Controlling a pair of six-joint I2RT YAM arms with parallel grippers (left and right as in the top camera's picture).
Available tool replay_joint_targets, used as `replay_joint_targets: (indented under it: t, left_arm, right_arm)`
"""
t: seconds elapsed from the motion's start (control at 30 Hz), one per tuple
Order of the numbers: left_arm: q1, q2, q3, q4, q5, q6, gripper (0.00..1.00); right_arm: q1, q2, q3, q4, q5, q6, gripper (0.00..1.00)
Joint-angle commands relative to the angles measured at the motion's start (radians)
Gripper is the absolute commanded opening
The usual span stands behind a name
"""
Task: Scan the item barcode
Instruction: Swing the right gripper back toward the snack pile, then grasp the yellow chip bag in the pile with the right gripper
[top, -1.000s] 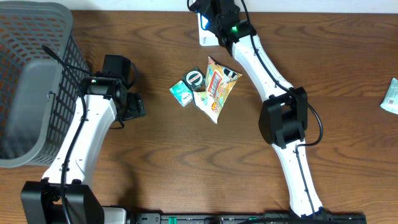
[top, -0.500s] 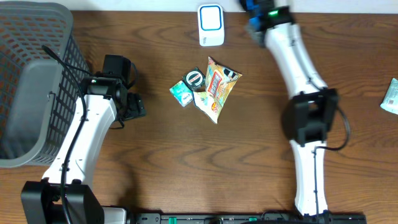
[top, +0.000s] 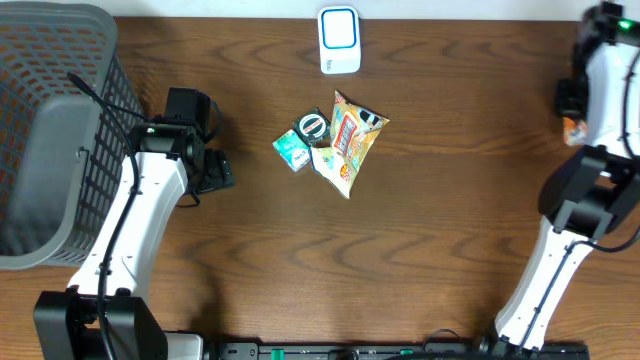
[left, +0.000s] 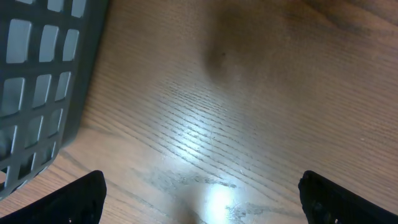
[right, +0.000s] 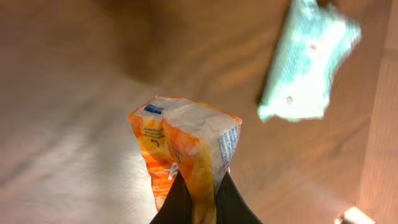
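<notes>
Only blurred, unreadable print on orange packet (right: 185, 146) in right jaws.

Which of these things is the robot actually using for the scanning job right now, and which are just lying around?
In use:
- orange packet, pinched in the shut right gripper
- white scanner, far from that packet

Lying about:
- grey basket
- heap of snack packets mid-table, possibly waiting their turn
- pale green packet
- left gripper, open and empty
</notes>
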Motion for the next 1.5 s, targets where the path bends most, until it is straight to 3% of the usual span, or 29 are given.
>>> replay_joint_targets:
  t: [0.0, 0.03, 0.07, 0.23, 0.47, 0.57, 0.77, 0.93, 1.0, 1.13, 1.23, 1.47]
  left_arm:
    - [0.003, 0.000, -0.004, -0.003, -0.020, -0.013, 0.98]
    - [0.003, 0.000, -0.004, -0.003, -0.020, -0.013, 0.98]
    - [0.003, 0.000, -0.004, -0.003, -0.020, -0.013, 0.98]
    - [0.003, 0.000, -0.004, -0.003, -0.020, -0.013, 0.98]
    - [0.003, 0.000, -0.004, -0.003, -0.020, -0.013, 0.98]
    - [0.003, 0.000, -0.004, -0.003, -0.020, -0.013, 0.98]
    - [0.003, 0.000, -0.004, -0.003, -0.020, -0.013, 0.98]
    - [0.003, 0.000, -0.004, -0.003, -0.020, -0.013, 0.98]
    - [0.003, 0.000, -0.004, -0.003, -0.020, -0.013, 0.98]
    - [0.003, 0.000, -0.004, -0.003, -0.020, -0.013, 0.98]
    - [0.003, 0.000, -0.004, -0.003, -0.020, -0.013, 0.98]
    - [0.003, 0.000, -0.004, -0.003, -0.020, -0.013, 0.98]
  right_arm:
    - [-0.062, -0.030, 0.009, -0.025, 0.006, 0.060, 0.55]
    - [-0.072, -0.030, 0.009, -0.027, 0.005, 0.062, 0.72]
    - [-0.083, -0.030, 0.009, -0.029, 0.003, 0.073, 0.99]
    - [-0.113, -0.030, 0.009, -0.010, -0.232, 0.081, 0.99]
    - [-0.074, -0.030, 0.008, 0.015, -0.899, 0.073, 0.99]
    - [-0.026, -0.030, 0.004, -0.022, -1.053, 0.035, 0.99]
    - [0.155, -0.030, -0.037, -0.125, -1.119, -0.136, 0.99]
    - [0.326, -0.030, -0.121, -0.091, -1.113, -0.136, 0.99]
    - [0.396, -0.030, -0.148, -0.055, -1.104, -0.136, 0.89]
    - [0.504, -0.031, -0.146, 0.001, -1.023, -0.058, 0.42]
    - [0.557, -0.032, -0.108, -0.002, -0.936, 0.020, 0.01]
    - [0.628, -0.076, -0.061, -0.035, -0.831, 0.087, 0.01]
